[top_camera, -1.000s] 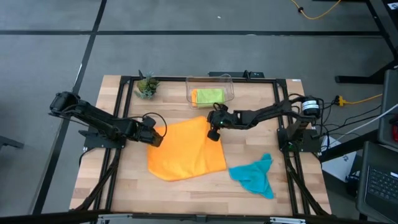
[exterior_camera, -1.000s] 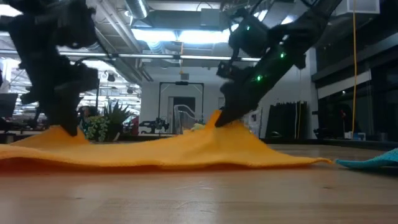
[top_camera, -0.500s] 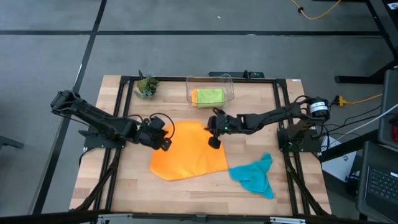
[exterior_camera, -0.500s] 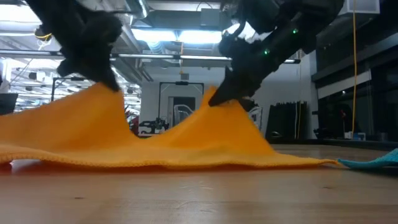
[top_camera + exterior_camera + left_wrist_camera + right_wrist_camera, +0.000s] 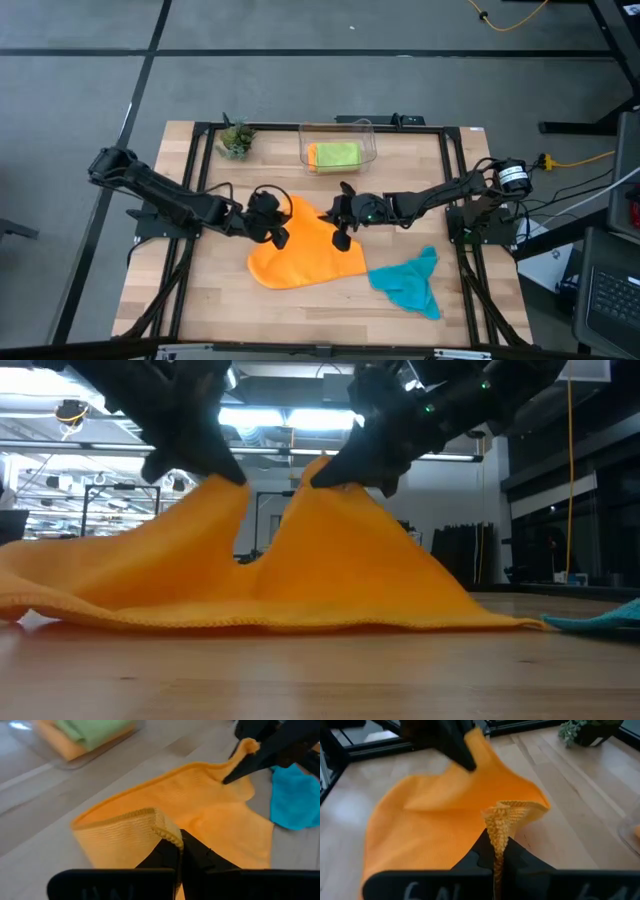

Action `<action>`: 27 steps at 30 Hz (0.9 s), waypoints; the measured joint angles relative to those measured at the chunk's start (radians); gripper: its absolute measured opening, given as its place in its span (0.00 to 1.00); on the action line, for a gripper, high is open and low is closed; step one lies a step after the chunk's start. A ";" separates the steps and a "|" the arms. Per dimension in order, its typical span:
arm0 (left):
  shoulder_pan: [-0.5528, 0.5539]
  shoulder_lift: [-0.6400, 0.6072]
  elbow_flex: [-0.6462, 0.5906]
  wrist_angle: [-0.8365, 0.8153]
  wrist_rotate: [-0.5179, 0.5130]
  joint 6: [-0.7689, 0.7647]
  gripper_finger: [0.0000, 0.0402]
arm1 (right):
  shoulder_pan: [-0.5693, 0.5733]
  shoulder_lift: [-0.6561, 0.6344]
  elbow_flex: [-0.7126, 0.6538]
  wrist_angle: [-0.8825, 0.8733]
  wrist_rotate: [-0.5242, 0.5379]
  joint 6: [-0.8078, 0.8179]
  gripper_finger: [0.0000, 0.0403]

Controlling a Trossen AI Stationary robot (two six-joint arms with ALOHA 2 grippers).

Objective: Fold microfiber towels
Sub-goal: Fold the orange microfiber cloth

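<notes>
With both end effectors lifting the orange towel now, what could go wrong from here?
1. The left end effector and the right end effector each pinch only a corner of the orange towel; one corner may slip and spoil the fold.
2. The teal towel lies close beside the orange one, so the fold may catch or drag it.

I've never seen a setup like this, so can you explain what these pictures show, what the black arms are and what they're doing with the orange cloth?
These are two robot arms at a wooden table, filmed at once from above, from table height, and from a camera on each wrist. The left gripper and right gripper are each shut on a corner of the orange towel, lifting its far edge while the rest lies on the table. Beside it lies a crumpled teal towel. At the back stand a clear bin holding a folded green towel, and a small plant.
</notes>
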 joint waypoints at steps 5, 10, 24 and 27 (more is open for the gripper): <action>0.000 0.063 0.000 0.144 -0.012 0.070 0.00 | 0.000 0.000 0.001 0.015 0.000 0.021 0.01; 0.005 0.086 0.000 0.263 -0.021 0.131 0.00 | 0.000 0.000 0.001 0.020 0.000 0.021 0.01; 0.022 0.129 0.000 0.389 -0.014 0.183 0.00 | 0.000 0.000 0.001 0.047 0.000 0.003 0.01; 0.028 0.129 0.000 0.393 -0.007 0.183 0.00 | 0.000 0.000 0.001 0.068 0.000 -0.005 0.01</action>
